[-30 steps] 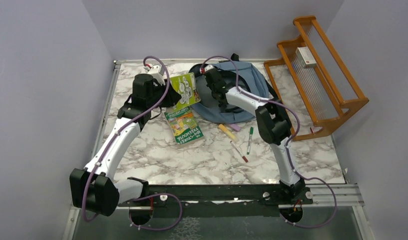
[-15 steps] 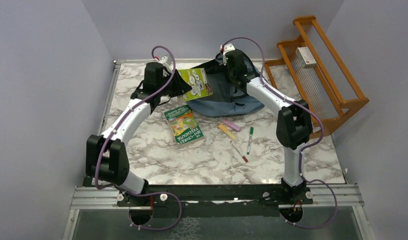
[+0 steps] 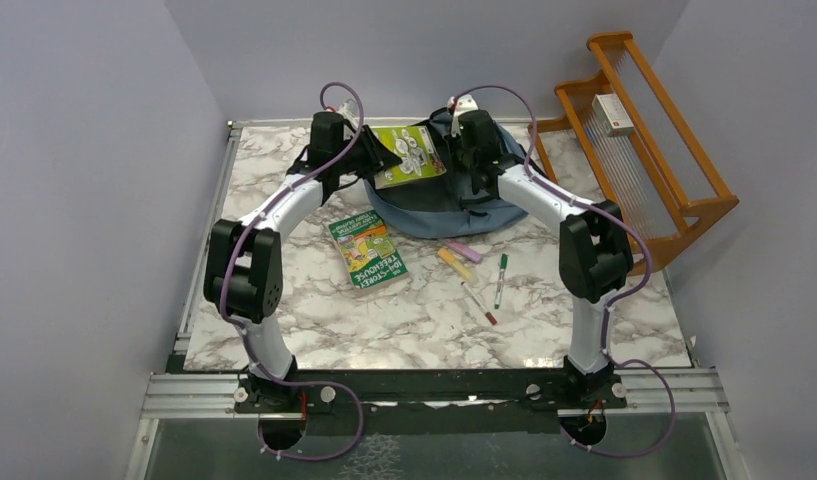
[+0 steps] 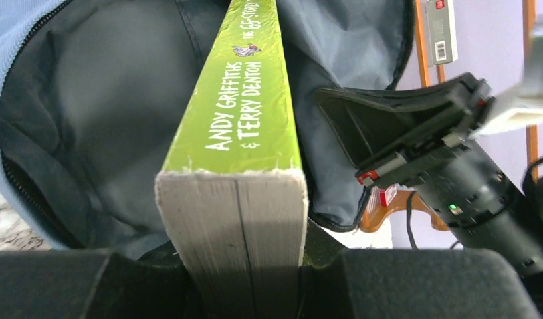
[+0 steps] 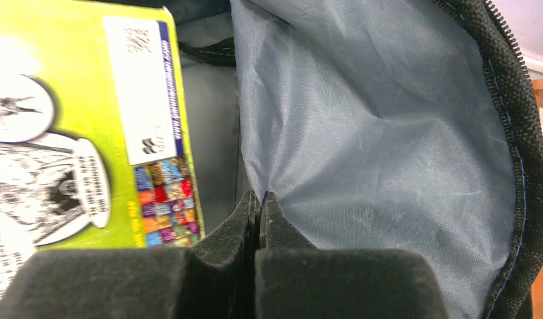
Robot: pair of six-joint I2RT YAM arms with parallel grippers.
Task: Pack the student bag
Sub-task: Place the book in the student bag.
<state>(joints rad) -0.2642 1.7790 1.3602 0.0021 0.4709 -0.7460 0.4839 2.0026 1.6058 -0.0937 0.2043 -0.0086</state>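
The student bag (image 3: 454, 208) lies open at the far middle of the table (image 3: 414, 320), beyond a flat book (image 3: 368, 249) reading "TREEHOUSE". The left gripper (image 4: 236, 279) clamps a green book (image 4: 238, 119), its spine reading "ANDY GRIFFITHS & TERRY DENTON", at the bag's mouth. The right gripper (image 5: 258, 209) pinches the grey lining.

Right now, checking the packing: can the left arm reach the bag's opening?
Probably yes: the right tool holds the bag open, and the book in the left tool points into the mouth unobstructed.
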